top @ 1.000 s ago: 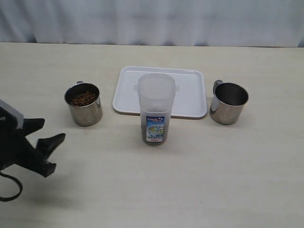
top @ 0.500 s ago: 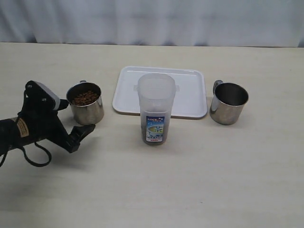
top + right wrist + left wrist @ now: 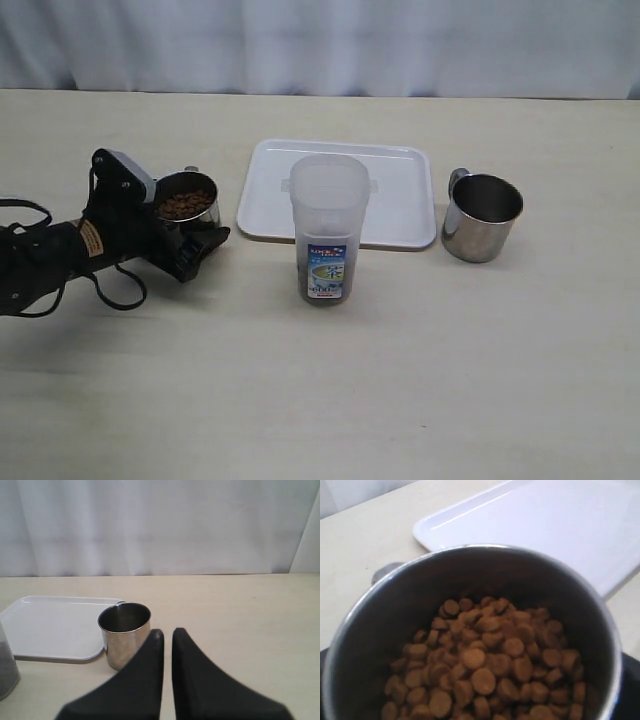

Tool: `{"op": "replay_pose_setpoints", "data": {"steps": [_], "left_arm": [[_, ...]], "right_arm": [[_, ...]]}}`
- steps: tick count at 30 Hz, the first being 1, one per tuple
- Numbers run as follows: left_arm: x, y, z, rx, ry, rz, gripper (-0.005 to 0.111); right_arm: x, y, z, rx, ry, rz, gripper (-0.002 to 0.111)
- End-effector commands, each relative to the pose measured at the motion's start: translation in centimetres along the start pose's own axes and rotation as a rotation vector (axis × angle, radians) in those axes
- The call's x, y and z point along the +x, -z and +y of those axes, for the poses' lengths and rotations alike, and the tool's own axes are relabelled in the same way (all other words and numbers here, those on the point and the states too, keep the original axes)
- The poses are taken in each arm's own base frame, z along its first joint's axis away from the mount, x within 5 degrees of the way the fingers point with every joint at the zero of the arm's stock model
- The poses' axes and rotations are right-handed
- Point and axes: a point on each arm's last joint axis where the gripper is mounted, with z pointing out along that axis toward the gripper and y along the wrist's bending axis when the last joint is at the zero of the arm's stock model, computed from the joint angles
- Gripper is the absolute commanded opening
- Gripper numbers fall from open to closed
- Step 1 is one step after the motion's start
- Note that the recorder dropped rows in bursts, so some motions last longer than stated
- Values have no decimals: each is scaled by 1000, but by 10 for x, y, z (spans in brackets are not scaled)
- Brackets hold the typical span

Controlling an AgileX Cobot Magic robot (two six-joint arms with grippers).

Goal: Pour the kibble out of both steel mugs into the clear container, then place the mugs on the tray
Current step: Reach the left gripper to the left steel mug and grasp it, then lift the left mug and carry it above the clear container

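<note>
The left steel mug (image 3: 190,207) stands left of the tray with brown kibble (image 3: 183,206) inside. My left gripper (image 3: 198,222) lies low on the table with its jaws open on either side of this mug; one dark finger (image 3: 205,243) shows in front of it. The left wrist view is filled by the mug rim (image 3: 470,550) and kibble (image 3: 485,655). The clear container (image 3: 328,225) stands in front of the white tray (image 3: 400,200). The right steel mug (image 3: 482,215) stands right of the tray. My right gripper (image 3: 167,631) is shut, empty, short of that mug (image 3: 124,635).
A white curtain hangs behind the table's far edge. The left arm's cable (image 3: 110,295) loops on the table beside the arm. The container (image 3: 6,667) looks empty.
My left gripper has swung in from the front left and now straddles the kibble mug. The container, tray and right mug have stayed put.
</note>
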Motion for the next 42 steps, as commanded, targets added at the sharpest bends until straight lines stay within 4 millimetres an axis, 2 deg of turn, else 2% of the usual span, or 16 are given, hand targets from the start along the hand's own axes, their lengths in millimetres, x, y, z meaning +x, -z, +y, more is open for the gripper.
{"op": "replay_pose_setpoints", "data": {"steps": [1, 2, 4, 6, 9, 15, 17, 19, 25, 28, 31, 35, 39, 42], "left_arm": [[0, -2, -1, 49, -15, 4, 68], [3, -1, 4, 8, 23, 24, 49], [6, 2, 12, -31, 45, 38, 24], [6, 4, 14, -28, 40, 34, 14], [0, 7, 14, -5, 26, 21, 6], [-26, 21, 8, 62, -9, -20, 4], [-44, 34, 10, 34, 95, -15, 4], [-55, 45, 10, 1, 115, 11, 1], [-85, 84, 5, -115, 51, 105, 0], [-109, 105, -14, -172, -39, 184, 0], [-129, 109, -35, -150, -99, 159, 0], [-156, 100, -51, -181, -179, 267, 0], [-189, 97, -56, -227, -260, 316, 0], [-201, 100, -56, -332, -324, 393, 0]], "right_arm": [[2, 0, 0, -3, 6, 3, 5], [2, 0, 0, -3, 6, 3, 5], [2, 0, 0, -3, 6, 3, 5], [2, 0, 0, -3, 6, 3, 5], [2, 0, 0, -3, 6, 3, 5], [2, 0, 0, -3, 6, 3, 5], [2, 0, 0, -3, 6, 3, 5], [2, 0, 0, -3, 6, 3, 5], [2, 0, 0, -3, 6, 3, 5], [2, 0, 0, -3, 6, 3, 5], [2, 0, 0, -3, 6, 3, 5], [2, 0, 0, -3, 6, 3, 5], [2, 0, 0, -3, 6, 3, 5], [2, 0, 0, -3, 6, 3, 5]]}}
